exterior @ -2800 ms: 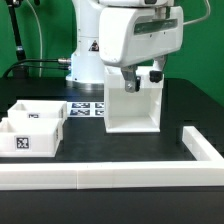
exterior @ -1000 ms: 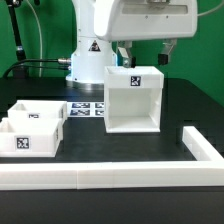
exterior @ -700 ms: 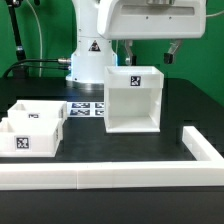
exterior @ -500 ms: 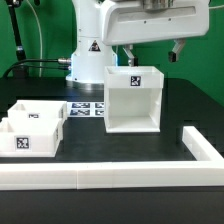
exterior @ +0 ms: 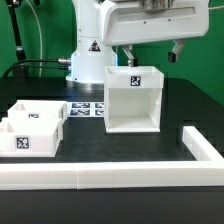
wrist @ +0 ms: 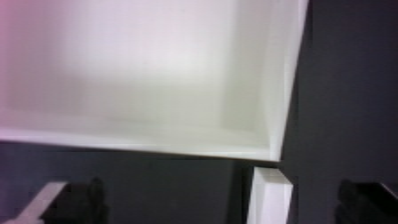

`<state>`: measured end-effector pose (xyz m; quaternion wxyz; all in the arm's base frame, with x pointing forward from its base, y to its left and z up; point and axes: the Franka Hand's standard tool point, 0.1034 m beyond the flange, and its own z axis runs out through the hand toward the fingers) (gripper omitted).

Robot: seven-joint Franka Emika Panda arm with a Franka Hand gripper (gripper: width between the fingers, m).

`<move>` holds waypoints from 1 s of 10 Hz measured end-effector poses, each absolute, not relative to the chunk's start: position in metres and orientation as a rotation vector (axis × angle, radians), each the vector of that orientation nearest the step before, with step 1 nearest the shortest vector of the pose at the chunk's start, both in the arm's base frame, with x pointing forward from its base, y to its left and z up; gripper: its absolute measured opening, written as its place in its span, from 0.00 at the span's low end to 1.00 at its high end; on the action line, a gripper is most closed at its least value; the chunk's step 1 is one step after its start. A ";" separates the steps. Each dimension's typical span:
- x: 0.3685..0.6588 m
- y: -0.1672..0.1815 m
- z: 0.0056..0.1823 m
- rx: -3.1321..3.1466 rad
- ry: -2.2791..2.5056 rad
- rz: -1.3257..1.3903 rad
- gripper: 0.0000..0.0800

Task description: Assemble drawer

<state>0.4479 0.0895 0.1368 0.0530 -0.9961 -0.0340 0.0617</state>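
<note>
- Lifted since 2.8 s ago: the gripper is now hanging clear above the housing. Back then its fingers were reaching down at the housing's top edge. Over the last half second it is still moving slowly.
- Gripper state: the jaws are standing wide apart and are gripping nothing. Only open air is showing between them in the exterior view.
- Housing: it is standing upright near the middle of the black table, in the same spot as in every earlier frame. A black-and-white tag is showing on its upper part.
- Back tray and front tray: they are sitting just beside each other at the exterior view's left, well apart from the housing. Each is carrying a square tag. Whether they are touching cannot be told.
- Marker board: it is lying flat on the table between the trays and the housing, towards the robot base.
- Border rail: it is running along the table's near edge and turning a corner at the exterior view's right.
- Wrist view: a blurred white surface of the housing is filling much of the picture. The dark fingertips are showing far apart, with a narrow white strip between them. Which part that strip belongs to cannot be told.
</note>
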 end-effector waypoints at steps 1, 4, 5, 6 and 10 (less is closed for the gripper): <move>0.436 0.092 0.134 -3.033 0.003 0.173 0.81; 0.400 0.108 0.113 -3.045 0.135 0.184 0.81; 0.396 0.110 0.107 -3.051 0.151 0.180 0.81; 0.393 0.114 0.100 -3.054 0.153 0.192 0.81; 0.394 0.114 0.099 -3.059 0.143 0.193 0.65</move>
